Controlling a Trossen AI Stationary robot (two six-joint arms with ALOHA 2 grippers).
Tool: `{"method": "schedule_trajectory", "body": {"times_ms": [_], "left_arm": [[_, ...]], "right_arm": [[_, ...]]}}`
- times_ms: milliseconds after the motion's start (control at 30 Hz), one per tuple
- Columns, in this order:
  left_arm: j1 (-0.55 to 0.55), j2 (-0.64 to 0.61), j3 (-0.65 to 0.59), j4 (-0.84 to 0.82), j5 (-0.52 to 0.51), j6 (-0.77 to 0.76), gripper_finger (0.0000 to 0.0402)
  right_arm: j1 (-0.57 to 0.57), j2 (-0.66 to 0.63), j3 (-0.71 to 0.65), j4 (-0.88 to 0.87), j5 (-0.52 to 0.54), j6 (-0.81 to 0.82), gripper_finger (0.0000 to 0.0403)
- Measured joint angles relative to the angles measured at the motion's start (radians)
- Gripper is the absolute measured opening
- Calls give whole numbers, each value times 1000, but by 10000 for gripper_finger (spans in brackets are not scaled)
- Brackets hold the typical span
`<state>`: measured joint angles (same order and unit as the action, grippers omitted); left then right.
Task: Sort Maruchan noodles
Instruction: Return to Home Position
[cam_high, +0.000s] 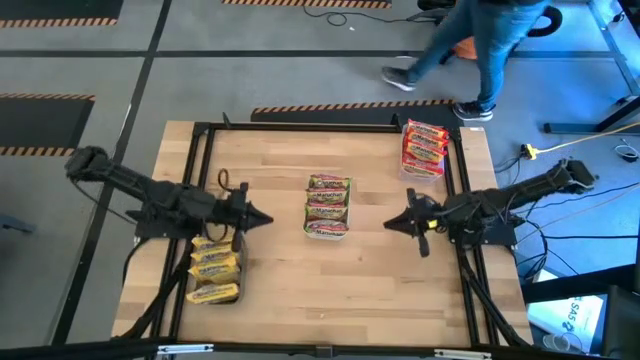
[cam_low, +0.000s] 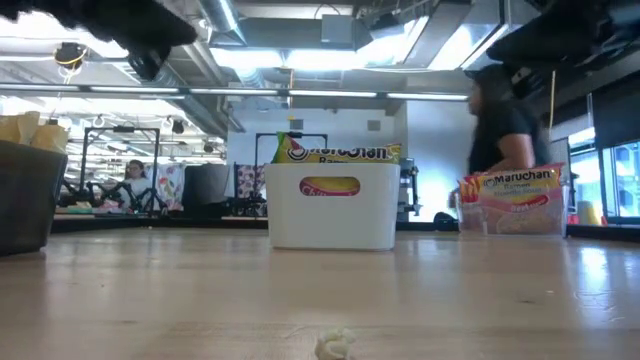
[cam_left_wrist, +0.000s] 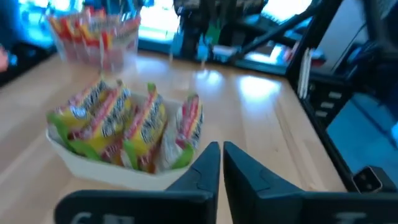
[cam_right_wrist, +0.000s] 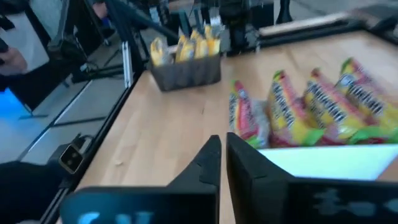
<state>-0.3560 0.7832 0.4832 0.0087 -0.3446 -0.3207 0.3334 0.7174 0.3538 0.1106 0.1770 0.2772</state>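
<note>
The Maruchan noodles stand sorted by colour in three trays. Green-wrapped packets (cam_high: 327, 203) stand on edge in a white tray (cam_low: 333, 215) at the table's middle. Red ones (cam_high: 424, 147) fill a clear tray (cam_low: 512, 215) at the far right. Yellow ones (cam_high: 213, 268) sit in a dark tray (cam_right_wrist: 186, 71) at the near left. My left gripper (cam_high: 268, 218) hovers shut, left of the white tray. My right gripper (cam_high: 388, 225) hovers shut to that tray's right. Both point at the tray and hold nothing.
A black frame (cam_high: 200, 130) runs along the table's edges. A person (cam_high: 470, 45) walks past beyond the far edge. A small pale scrap (cam_low: 335, 343) lies on the wood near the front. Bare wood lies between the trays and along the near edge.
</note>
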Motion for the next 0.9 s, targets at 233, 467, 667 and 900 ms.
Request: {"method": "schedule_trajectory", "body": {"times_ms": [233,467,667,900], "left_arm": [[226,-147,-221,235,195,105,3],[312,-309,-354,310,210,167,3],[319,-457,-419,310,198,214,4],[318,-590,-476,243,162,245,4]], "right_arm": [[-181,-145,-98,20,-151,-40,9],[-254,-298,-172,23,-159,-41,9],[-271,-440,-239,22,-124,-41,9],[-270,-588,-332,20,-88,-40,10]]}}
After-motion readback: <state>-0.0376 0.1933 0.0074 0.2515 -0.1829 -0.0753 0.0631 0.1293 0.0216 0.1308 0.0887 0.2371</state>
